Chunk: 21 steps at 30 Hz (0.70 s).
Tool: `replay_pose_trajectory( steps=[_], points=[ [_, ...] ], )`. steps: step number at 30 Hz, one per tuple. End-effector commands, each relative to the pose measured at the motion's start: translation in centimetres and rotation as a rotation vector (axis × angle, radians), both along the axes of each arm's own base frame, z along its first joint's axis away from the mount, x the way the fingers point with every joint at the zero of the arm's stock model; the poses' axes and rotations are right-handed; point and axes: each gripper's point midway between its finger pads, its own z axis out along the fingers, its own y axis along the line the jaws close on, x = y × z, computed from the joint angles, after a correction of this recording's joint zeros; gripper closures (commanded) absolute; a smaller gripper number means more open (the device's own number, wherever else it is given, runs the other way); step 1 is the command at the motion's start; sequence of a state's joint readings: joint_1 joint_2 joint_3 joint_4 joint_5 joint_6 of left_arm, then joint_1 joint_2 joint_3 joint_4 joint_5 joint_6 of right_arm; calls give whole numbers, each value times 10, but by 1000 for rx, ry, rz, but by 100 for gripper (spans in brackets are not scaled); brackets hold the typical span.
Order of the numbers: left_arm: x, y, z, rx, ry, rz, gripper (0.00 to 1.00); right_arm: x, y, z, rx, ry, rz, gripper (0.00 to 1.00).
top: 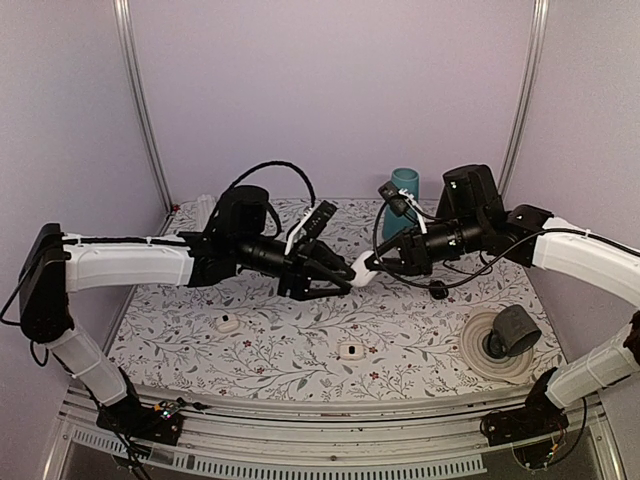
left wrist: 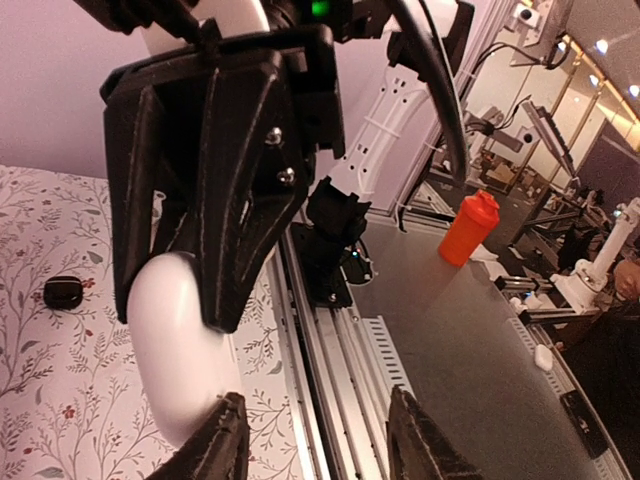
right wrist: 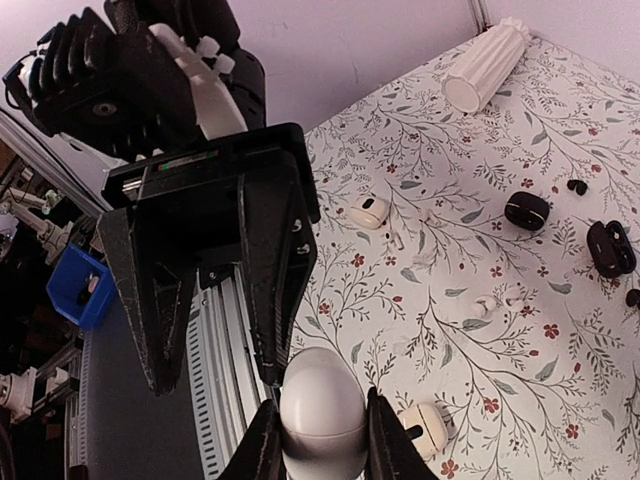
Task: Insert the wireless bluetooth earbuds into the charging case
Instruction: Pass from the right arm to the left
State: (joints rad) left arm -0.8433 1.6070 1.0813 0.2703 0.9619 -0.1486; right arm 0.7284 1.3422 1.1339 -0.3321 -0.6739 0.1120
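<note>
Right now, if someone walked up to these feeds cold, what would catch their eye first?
The two arms meet in mid-air over the middle of the floral table cover: the right gripper is clamped on the white charging case, and the left gripper hangs open right beside it. Below lie one small white piece front left and another front centre, and a teal cup stands at the back.

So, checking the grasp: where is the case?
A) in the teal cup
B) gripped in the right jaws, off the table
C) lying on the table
B: the right wrist view shows the right jaws pinching the case on both sides, off the table.
</note>
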Motion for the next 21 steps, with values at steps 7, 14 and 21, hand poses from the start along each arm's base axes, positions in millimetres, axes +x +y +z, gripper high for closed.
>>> replay_pose_trajectory(
  steps=[7, 14, 21],
  points=[
    [8, 5, 11, 8, 53, 11, 55, -15, 3, 12, -43, -86, 52, 97],
    [31, 21, 20, -55, 45, 162, 56, -19, 7, 43, 114, -112, 40, 97],
    [24, 24, 41, -181, 104, 135, 56, -28, 13, 73, 315, -117, 27, 97]
  ],
)
